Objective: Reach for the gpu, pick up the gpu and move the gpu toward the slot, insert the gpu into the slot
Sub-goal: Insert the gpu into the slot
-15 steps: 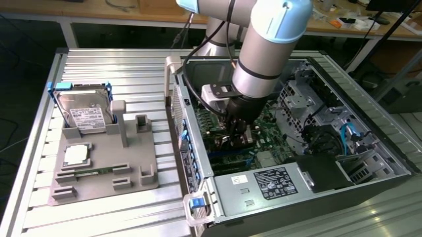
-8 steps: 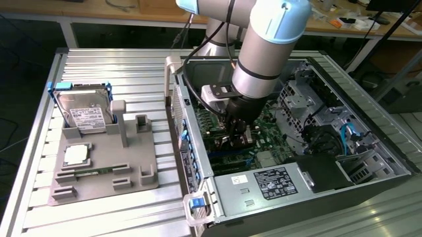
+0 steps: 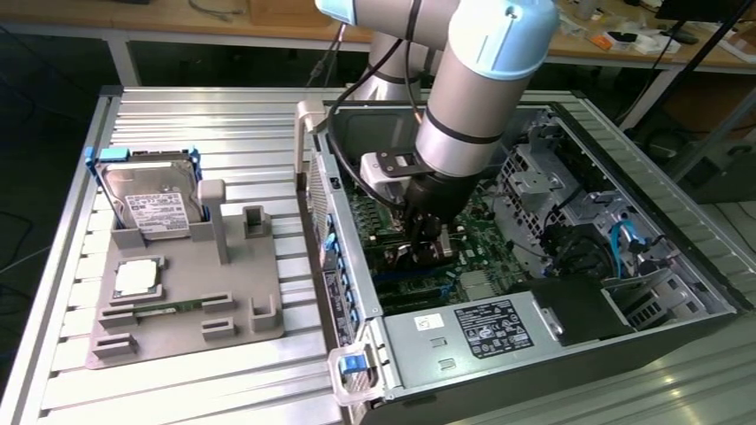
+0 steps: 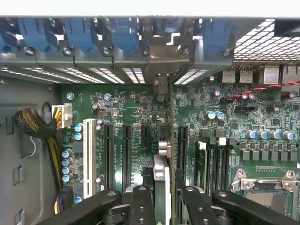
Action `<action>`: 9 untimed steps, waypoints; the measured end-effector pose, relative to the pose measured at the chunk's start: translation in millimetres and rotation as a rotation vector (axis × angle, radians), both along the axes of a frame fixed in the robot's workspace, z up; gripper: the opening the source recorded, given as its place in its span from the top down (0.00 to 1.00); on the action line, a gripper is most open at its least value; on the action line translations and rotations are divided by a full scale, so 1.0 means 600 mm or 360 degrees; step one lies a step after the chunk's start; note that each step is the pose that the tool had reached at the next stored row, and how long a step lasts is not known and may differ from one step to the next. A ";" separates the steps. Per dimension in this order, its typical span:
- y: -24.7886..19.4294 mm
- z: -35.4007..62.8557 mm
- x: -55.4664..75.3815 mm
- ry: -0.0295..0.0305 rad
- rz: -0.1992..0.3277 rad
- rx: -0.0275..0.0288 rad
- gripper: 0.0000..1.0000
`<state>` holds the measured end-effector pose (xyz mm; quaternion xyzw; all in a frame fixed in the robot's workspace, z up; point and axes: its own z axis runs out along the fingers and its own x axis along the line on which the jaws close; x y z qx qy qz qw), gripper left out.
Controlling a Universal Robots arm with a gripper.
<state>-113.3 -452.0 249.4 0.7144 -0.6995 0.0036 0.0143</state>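
Observation:
My gripper [image 3: 427,250] is down inside the open computer case [image 3: 354,345], over the green motherboard [image 4: 126,112]. It is shut on the gpu [image 4: 161,173], which I see edge-on as a thin dark card with a silver bracket end [image 4: 161,84] reaching toward the case's rear wall. My black fingers [image 4: 140,206] clamp the card from both sides. The card stands upright between long black expansion slots [image 4: 126,150], in line with a slot hidden under it. Whether its edge is seated in the slot I cannot tell.
A white slot [image 4: 87,154], a yellow-black cable bundle [image 4: 35,124] and the CPU socket [image 4: 265,192] flank the card. On the exterior view's left, a grey fixture [image 3: 177,319] holds a hard drive [image 3: 148,199], a chip [image 3: 138,279] and a memory stick [image 3: 165,309]. The power supply [image 3: 473,332] sits near the case rear.

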 end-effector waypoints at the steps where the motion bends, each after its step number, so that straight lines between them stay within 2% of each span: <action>1: 0.0000 0.003 0.000 0.00001 0.0000 -0.00005 0.73; 2: -0.0004 0.008 0.000 0.00018 0.0000 -0.00039 0.73; 4: -0.0004 0.013 0.000 0.00017 0.0000 -0.00034 0.73; 9: -0.0004 0.014 0.001 0.00021 0.0000 -0.00037 0.73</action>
